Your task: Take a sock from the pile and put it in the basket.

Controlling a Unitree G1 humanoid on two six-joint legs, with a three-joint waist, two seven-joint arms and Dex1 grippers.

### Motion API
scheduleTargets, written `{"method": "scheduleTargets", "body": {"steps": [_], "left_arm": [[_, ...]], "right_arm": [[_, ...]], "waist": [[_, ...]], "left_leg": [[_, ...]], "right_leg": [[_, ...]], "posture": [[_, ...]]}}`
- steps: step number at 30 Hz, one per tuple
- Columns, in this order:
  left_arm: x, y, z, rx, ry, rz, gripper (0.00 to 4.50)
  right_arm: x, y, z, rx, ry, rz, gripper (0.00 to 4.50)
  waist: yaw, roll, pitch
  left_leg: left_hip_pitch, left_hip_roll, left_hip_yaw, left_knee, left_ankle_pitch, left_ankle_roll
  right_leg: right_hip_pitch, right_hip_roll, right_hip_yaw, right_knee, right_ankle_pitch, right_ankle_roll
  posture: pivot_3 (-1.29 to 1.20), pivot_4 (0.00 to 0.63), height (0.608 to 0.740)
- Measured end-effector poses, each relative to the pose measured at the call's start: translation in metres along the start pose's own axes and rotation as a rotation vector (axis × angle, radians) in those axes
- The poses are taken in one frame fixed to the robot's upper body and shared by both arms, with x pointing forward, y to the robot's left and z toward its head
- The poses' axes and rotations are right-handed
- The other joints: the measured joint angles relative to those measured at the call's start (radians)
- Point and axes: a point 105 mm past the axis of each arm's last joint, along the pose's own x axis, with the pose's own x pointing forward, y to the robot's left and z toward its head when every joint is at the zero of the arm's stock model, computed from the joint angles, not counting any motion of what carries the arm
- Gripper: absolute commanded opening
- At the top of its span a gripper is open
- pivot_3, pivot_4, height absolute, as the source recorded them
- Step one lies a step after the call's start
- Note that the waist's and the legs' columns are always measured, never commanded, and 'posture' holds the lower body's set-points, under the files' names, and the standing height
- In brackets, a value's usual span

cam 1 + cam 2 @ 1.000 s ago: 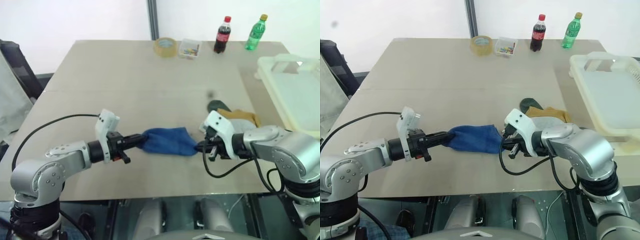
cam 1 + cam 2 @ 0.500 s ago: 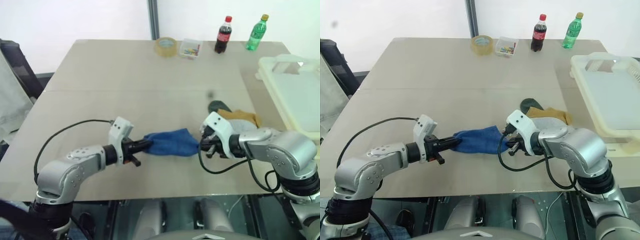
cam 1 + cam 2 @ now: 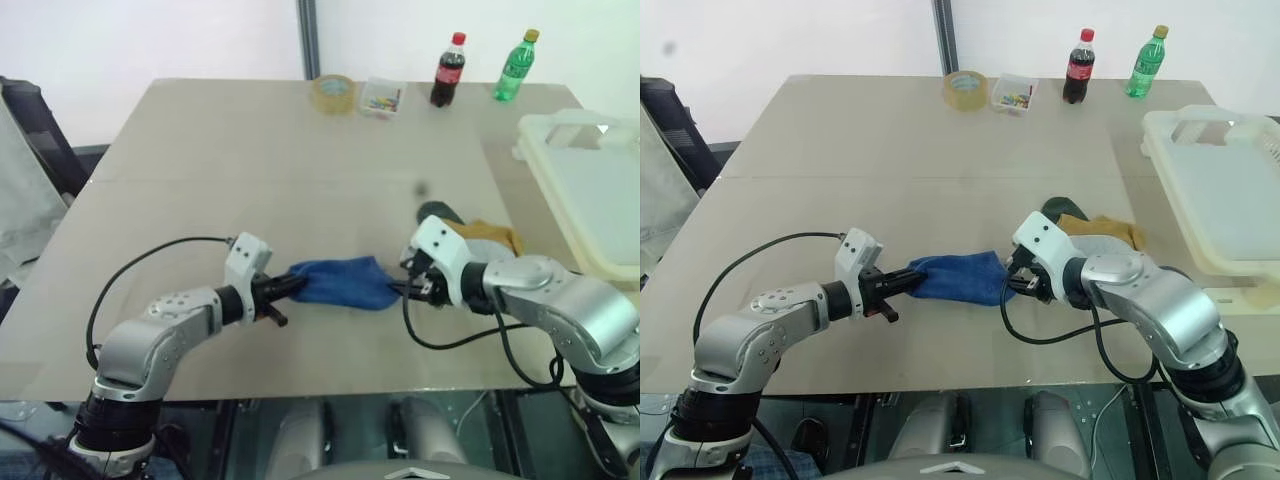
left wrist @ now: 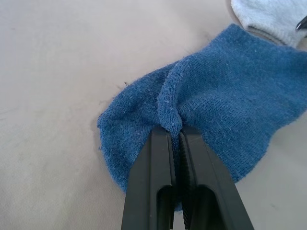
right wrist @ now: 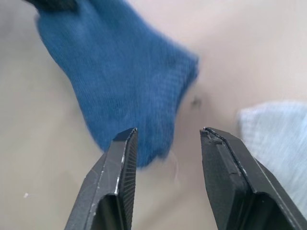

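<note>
The blue sock (image 3: 340,282) lies flat on the tan table, just left of the pile (image 3: 478,236) of grey-white, mustard-yellow and dark green socks. My left gripper (image 4: 173,132) is shut on a raised fold at the sock's left end. At the sock's right end my right gripper (image 5: 168,132) stands open, its fingers astride the edge of the sock (image 5: 115,72) without touching it. The cream-white basket (image 3: 545,125) stands at the table's right edge, beyond the pile.
At the table's far edge stand a tape roll (image 3: 332,93), a small clear box (image 3: 381,98), a cola bottle (image 3: 446,70) and a green bottle (image 3: 513,65). A dark chair (image 3: 30,130) is off the left side.
My right gripper has opened and let go of the sock's right end. The left gripper has sunk a little with the sock, which now rests on the table.
</note>
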Motion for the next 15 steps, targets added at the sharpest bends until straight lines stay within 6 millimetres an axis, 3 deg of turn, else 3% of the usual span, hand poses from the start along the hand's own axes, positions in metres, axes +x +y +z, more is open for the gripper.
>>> {"method": "scheduleTargets", "body": {"steps": [2,4,5,9,15], "left_arm": [[0.001,0.0,0.0,-0.001,-0.004,-0.001,1.83],[0.002,-0.001,0.0,0.005,-0.008,-0.005,2.22],[0.003,-0.002,0.0,0.008,-0.009,-0.008,2.69],[0.004,-0.006,0.002,0.013,-0.019,-0.026,4.47],[0.002,-0.006,0.001,0.022,-0.008,-0.024,4.47]], "right_arm": [[0.004,0.005,0.005,-0.096,-0.062,-0.009,2.22],[0.016,0.021,0.011,-0.236,-0.144,0.005,2.22],[0.023,0.027,0.013,-0.277,-0.192,0.002,2.22],[0.045,0.03,0.009,-0.227,-0.271,-0.03,2.22],[0.071,0.023,0.004,-0.199,-0.29,-0.091,2.22]], "waist": [[0.0,0.0,0.0],[-0.003,0.0,0.0],[-0.002,-0.001,0.0],[-0.001,-0.001,0.0],[-0.003,-0.001,-0.001]], "left_leg": [[0.0,0.0,0.0,0.0,0.0,0.0],[0.001,0.001,0.001,0.0,0.0,0.0],[0.001,0.001,0.001,0.0,0.0,0.0],[0.002,0.001,0.001,0.001,0.001,-0.001],[0.002,0.002,0.001,0.001,0.003,-0.004]], "right_leg": [[0.0,0.0,0.0,0.0,0.0,0.0],[0.0,0.001,0.0,0.0,0.0,0.0],[0.0,0.001,-0.001,0.0,0.0,0.0],[0.001,0.001,-0.001,0.001,0.0,0.0],[0.001,0.002,-0.001,0.002,0.0,0.0]], "posture": [[0.0,0.15,0.735],[0.0,0.15,0.735],[0.0,0.15,0.735],[0.0,0.15,0.735],[0.0,0.15,0.735]]}}
